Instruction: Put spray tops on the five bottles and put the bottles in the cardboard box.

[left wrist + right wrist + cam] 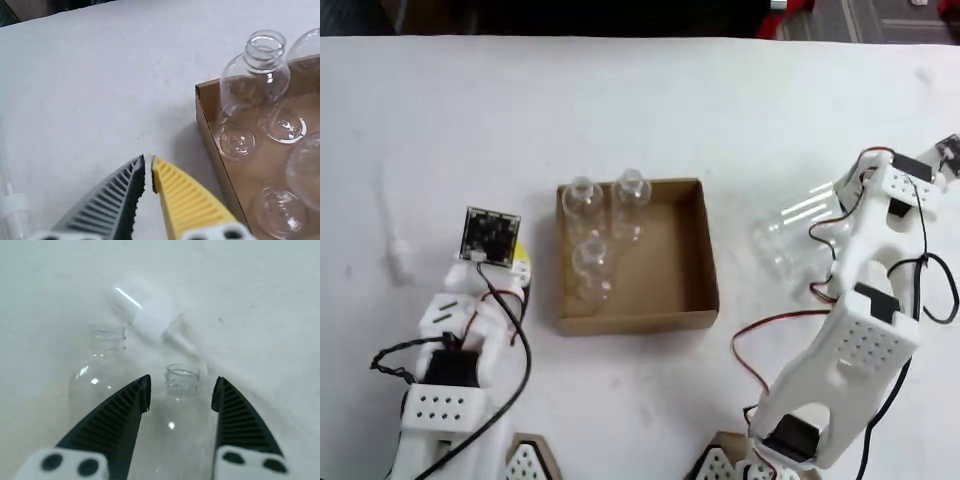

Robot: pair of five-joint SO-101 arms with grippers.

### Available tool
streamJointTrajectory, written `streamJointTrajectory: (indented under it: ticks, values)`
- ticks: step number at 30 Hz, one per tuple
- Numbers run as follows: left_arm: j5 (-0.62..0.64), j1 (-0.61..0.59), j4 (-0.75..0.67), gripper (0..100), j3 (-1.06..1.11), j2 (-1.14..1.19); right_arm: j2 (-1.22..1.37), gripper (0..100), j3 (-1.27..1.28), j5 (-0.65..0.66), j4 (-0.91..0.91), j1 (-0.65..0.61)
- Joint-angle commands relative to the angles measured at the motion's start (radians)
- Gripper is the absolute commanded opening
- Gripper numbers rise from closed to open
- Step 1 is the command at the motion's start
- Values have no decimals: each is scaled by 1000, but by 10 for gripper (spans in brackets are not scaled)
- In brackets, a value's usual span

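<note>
The right gripper [181, 382] hangs open over one capless bottle [182, 374] near the table's [620, 100] right edge; close squarely below its neck (clear plastic slips). The left gripper [148, 160], shut and empty, sits beside the cardboard box [640, 322].

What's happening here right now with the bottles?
Three bottles stand in the cardboard box, without spray tops. The right gripper is open, pointed at two more bottles on the table, also uncapped, with a spray top lying beside them. The left gripper is shut and empty, beside the box.
</note>
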Motion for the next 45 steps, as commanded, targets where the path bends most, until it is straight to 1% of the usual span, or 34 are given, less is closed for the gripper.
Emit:
streamJointTrajectory:
  ticks: [1,5,8,12,18,23,27,29,30,33,36,41,45]
  values:
    - [-9,13,-31,35,-5,4,-10,143,-43,-9,-19,15]
    - [-9,13,-31,35,-5,4,-21,15,-43,-2,-19,19]
    - [-9,13,-31,35,-5,4,-21,27,-43,-2,-15,21]
    - [-9,13,-31,35,-5,4,-50,15,-43,-2,13,28]
    - [-9,13,-31,35,-5,4,-157,15,-35,-2,105,13]
    - [-9,13,-83,35,17,2,-229,15,-37,0,157,-13]
    - [-8,13,-86,35,18,2,-312,15,-41,0,183,-28]
    - [-8,24,-86,35,18,2,-381,15,-41,20,183,-42]
    - [-9,35,-86,35,20,2,-421,15,-41,55,183,-48]
    - [-54,50,-86,33,20,2,-552,15,-37,198,183,-119]
    - [-61,62,-84,32,20,2,-679,15,-34,288,183,-211]
    - [-58,61,-81,32,20,2,-814,15,-31,334,156,-358]
    - [-57,59,-80,32,20,2,-862,15,17,358,108,-441]
